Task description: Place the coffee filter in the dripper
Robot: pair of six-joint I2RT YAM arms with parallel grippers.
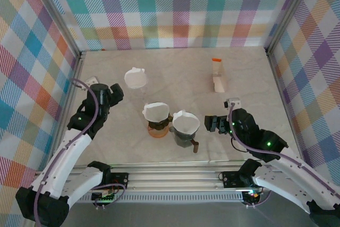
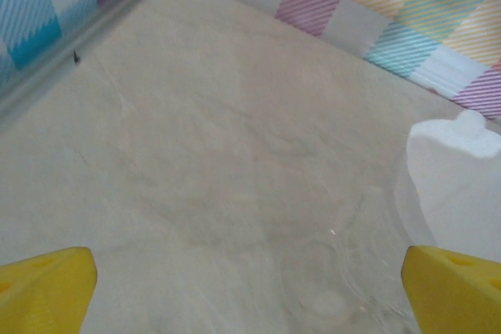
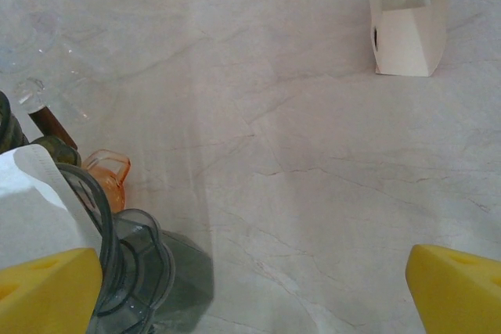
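Observation:
Three drippers stand mid-table, each with a white coffee filter in it. A clear dripper (image 1: 136,78) is at the back left, an orange dripper (image 1: 156,127) is in the middle, and a grey dripper (image 1: 185,136) is to its right. My left gripper (image 1: 116,95) is open and empty, a short way left of the clear dripper, whose filter (image 2: 458,170) rises at the right of the left wrist view beyond the right yellow fingertip (image 2: 47,291). My right gripper (image 1: 212,124) is open and empty, just right of the grey dripper (image 3: 133,271) and its filter (image 3: 31,209).
A white filter holder (image 1: 218,81) with an orange tab lies at the back right, also seen as a white box (image 3: 407,33). Checked walls and metal posts close in the table on three sides. Bare table lies between the drippers and the holder.

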